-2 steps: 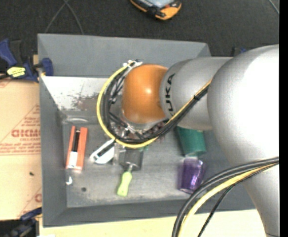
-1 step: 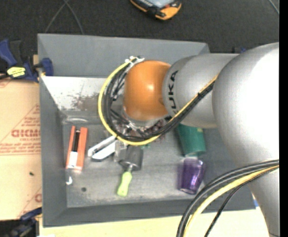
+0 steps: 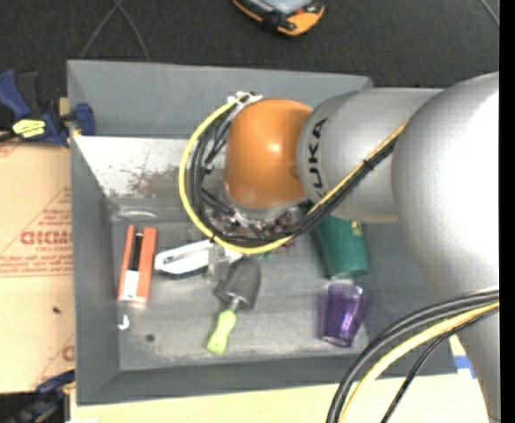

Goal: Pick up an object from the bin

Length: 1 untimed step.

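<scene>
Lying near the middle of the bin floor, a white plastic piece (image 3: 180, 259) points its narrow end to the left, and its right end runs in under the pincer (image 3: 220, 259), which hangs just below the arm's orange wrist cover (image 3: 262, 152). Whether the pincer is open or closed I cannot tell from where I stand, nor whether it touches the white piece. Just beside it, below and to the right, is a tool with a dark grey head and a lime-green handle (image 3: 236, 287), tilted so the handle points down towards the near wall. To the left of the white piece an orange and black marker-like stick (image 3: 137, 263) lies lengthwise, apart from it, with a small white hook (image 3: 123, 324) below that. Over on the right a teal cylinder (image 3: 341, 245) sits partly under the arm, and a clear purple cup (image 3: 341, 314) lies just below it. All of this rests in the grey metal bin (image 3: 108, 161).
</scene>
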Each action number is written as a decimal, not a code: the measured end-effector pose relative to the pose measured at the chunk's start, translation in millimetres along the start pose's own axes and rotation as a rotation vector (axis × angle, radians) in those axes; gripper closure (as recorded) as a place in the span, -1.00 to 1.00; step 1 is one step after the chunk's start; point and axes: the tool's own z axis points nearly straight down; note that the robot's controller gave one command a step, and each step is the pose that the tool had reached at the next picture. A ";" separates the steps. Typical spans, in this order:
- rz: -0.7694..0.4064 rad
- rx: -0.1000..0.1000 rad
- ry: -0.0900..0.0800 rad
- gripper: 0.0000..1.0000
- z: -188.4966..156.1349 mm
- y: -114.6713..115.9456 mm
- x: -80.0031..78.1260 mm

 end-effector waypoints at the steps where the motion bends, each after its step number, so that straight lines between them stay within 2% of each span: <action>1: 0.002 0.001 0.000 1.00 -26.0 -0.6 -0.9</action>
